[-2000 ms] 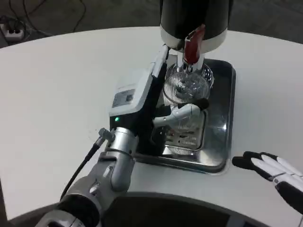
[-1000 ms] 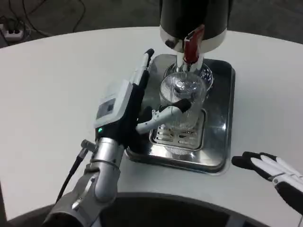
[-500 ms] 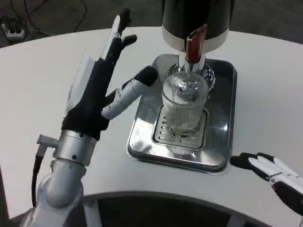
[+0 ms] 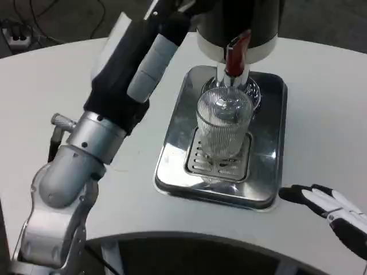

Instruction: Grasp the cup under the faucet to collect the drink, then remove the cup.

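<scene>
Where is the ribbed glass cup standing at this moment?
In the head view, the ribbed glass cup stands upright right of centre, on the grate of the metal drip tray, directly under the red-handled faucet.

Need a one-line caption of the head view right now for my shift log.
Ribbed clear cup stands on the steel drip tray under the red-handled faucet; left hand raised beside the dispenser, right hand held above table.

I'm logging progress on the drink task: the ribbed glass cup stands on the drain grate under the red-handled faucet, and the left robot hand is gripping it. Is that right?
Not quite. The head view shows the cup standing on the drain grate under the red-handled faucet, but the left robot hand is raised beside the dispenser, apart from the cup and gripping nothing.
</scene>
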